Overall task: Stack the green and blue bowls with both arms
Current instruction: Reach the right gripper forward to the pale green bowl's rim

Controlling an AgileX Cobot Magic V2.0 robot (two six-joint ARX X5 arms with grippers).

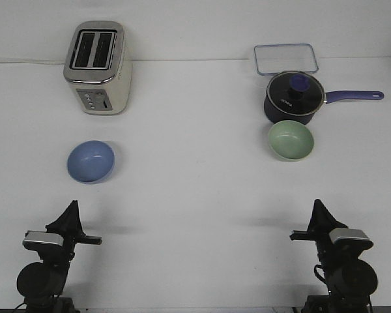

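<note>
The light blue bowl [90, 162] sits upright and empty on the white table at the left, in front of the toaster. The pale green bowl [290, 140] sits upright and empty at the right, just in front of the dark saucepan and close to it. My left gripper [73, 206] is low at the near left edge, well short of the blue bowl, its fingers drawn together to one point and holding nothing. My right gripper [317, 204] is low at the near right, well short of the green bowl, also closed to a point and empty.
A cream and silver toaster [98, 68] stands at the back left. A dark navy saucepan [293, 98] with a glass lid has its handle [355, 96] pointing right. A clear rectangular container [285, 59] lies behind it. White table [195, 182] lies between the bowls.
</note>
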